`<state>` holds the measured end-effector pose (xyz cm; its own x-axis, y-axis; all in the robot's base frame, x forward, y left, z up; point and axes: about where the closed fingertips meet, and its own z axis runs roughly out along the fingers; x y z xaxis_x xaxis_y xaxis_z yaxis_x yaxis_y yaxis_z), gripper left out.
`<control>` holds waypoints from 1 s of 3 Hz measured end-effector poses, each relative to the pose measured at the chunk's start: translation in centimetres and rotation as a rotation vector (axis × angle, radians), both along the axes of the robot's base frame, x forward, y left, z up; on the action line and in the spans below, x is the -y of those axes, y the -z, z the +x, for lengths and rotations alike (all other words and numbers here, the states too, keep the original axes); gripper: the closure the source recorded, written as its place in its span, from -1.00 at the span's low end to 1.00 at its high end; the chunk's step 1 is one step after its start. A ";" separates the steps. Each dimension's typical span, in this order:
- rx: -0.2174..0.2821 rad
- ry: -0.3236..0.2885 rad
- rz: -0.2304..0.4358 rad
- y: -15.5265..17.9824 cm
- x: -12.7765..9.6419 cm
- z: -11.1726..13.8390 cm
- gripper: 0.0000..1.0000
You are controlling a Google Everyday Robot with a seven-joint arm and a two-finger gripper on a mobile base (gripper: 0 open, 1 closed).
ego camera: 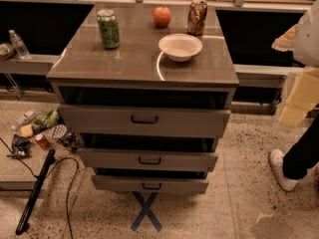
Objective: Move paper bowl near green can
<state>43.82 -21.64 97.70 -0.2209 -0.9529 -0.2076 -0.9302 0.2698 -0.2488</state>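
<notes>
I see bare cabinet top (134,59) between paper bowl (180,46) and green can (108,29); apple (162,16) and brown can (197,17) stand farther back; my gripper is in view at the right edge.

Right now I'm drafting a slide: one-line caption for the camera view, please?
Paper bowl, green can, apple and brown can on a cabinet with three drawers ajar; gripper in view at the right edge.

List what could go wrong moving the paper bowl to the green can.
The apple and brown can stand just behind the paper bowl; a reach might knock them. The green can is tall and could tip if the bowl is pushed into it. The gripper is in view at the right edge.
</notes>
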 end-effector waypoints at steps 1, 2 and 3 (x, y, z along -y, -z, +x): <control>0.000 0.000 0.000 0.0 0.0 0.0 -1.00; 0.095 0.016 0.157 -0.7 -1.0 4.3 -1.00; 0.202 0.005 0.364 -1.7 -3.4 11.3 -1.00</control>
